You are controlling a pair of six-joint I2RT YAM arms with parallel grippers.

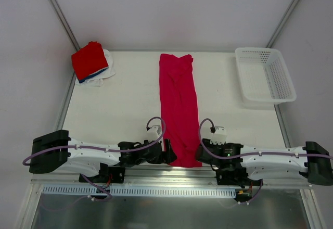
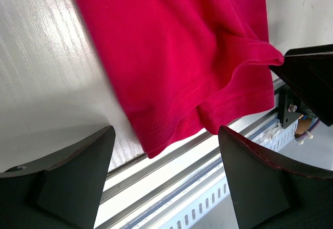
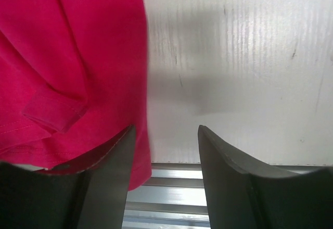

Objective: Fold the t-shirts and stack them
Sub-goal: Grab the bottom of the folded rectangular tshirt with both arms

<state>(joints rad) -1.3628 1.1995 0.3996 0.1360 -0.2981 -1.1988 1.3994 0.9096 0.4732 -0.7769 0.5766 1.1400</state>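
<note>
One white worktop [image 1: 125, 104] carries everything you have to deal with. Largest on it is the crimson shirt [image 1: 178, 109], laid as a long narrow strip that runs straight away from both pincers. Its hem [image 1: 186, 162] lies between them, right at the worktop's near edge. The sides look folded in, which I judge is why the strip is so narrow, and the end-to-end fold is not yet done.

Ahead of the right pincer [image 1: 202, 155] and off to its right sits the basket [image 1: 263, 102], well apart from the shirt. Far ahead of the left pincer [image 1: 170, 156] and off to its left is the stack [image 1: 89, 60], a red shirt on top with blue and white edges showing beneath. That is likely where the crimson one belongs once folded.

Your left pincer sits just beside the hem's left corner, jaws apart. Its wrist view shows that corner lying in the gap between the fingers [image 2: 73, 177], unpinched. Your right pincer mirrors it at the right corner, jaws also apart. One finger [image 3: 112, 172] overlaps the shirt's edge there, but whether it touches the cloth cannot be told.

One pincer at each corner makes sense, since lifting both together should keep the hem straight. Watch what looks like a tucked sleeve [image 3: 52, 112] beside that right finger, as it may slip loose.
</note>
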